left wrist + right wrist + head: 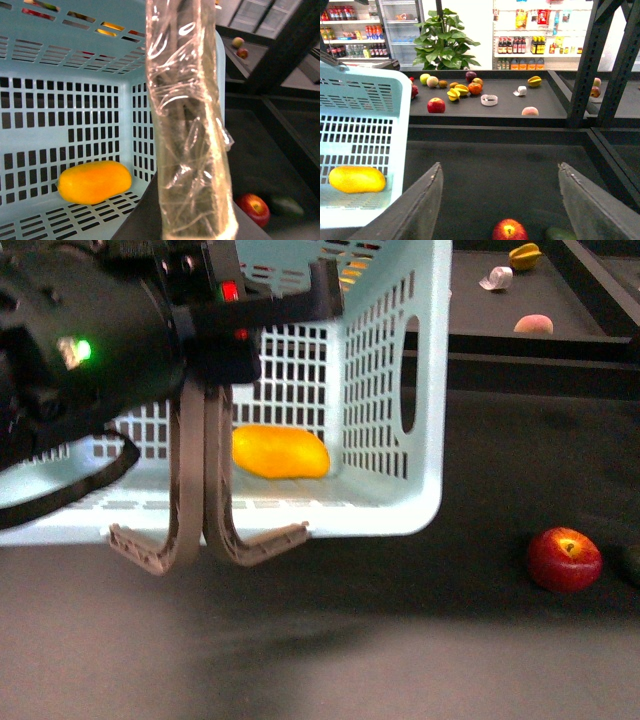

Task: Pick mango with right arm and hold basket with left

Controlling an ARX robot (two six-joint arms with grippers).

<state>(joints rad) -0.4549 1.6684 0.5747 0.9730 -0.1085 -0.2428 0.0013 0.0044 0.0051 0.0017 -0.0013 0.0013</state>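
The mango (280, 452) is a smooth yellow-orange oval lying on the floor of the light blue slotted basket (420, 390). It also shows in the left wrist view (94, 182) and the right wrist view (357, 179). My left gripper (205, 540), on the bulky black arm with the green light, hangs shut in front of the basket's near wall. Its film-wrapped fingers (195, 150) are pressed together beside the basket (50, 60), with nothing seen between them. My right gripper (500, 200) is open and empty over the dark surface, to the right of the basket (365, 90).
A red apple (565, 558) lies on the dark surface right of the basket. A dark green object (560, 234) sits beside it. A back shelf (485, 107) holds several fruits. Black frame posts (582, 65) stand at the right.
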